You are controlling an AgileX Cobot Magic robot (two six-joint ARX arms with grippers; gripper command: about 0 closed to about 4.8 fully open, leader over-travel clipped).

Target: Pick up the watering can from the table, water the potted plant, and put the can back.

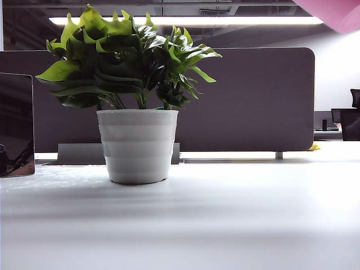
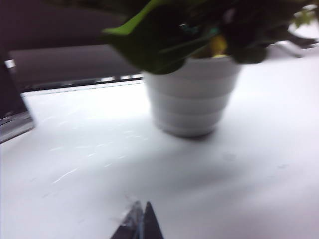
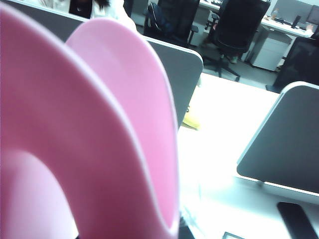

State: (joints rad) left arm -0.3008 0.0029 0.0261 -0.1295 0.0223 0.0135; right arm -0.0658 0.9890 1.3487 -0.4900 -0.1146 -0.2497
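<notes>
Watering can (image 3: pixel 75 139), matte pink, fills most of the right wrist view, pressed right up against the camera; curved pink wall and rim blurred, close to the right gripper. Right gripper's own fingers are hidden behind the can, so cannot tell from the view how far apart they stand or whether they clamp it. In the exterior view only a pink corner of the can (image 1: pixel 337 11) shows at the upper right, high above the table (image 1: pixel 225 225), well apart from the potted plant (image 1: pixel 135 95).

Potted plant: white ribbed pot upright on the white table, broad light and dark green leaves bushing over the rim. In the left wrist view it (image 2: pixel 192 97) sits ahead of the left gripper (image 2: pixel 142 224), apart from it, bare tabletop (image 2: pixel 75 164) between.

Left gripper: 2 dark fingertips low over the table, tips drawn together to a point, nothing between them.

Beyond the can from the right gripper: grey desk dividers (image 3: pixel 284 139), black office chair (image 3: pixel 239 30), a dark flat phone-like object (image 3: pixel 296 219) on the table. Grey partition (image 1: pixel 253 101) behind the plant in the exterior view.
</notes>
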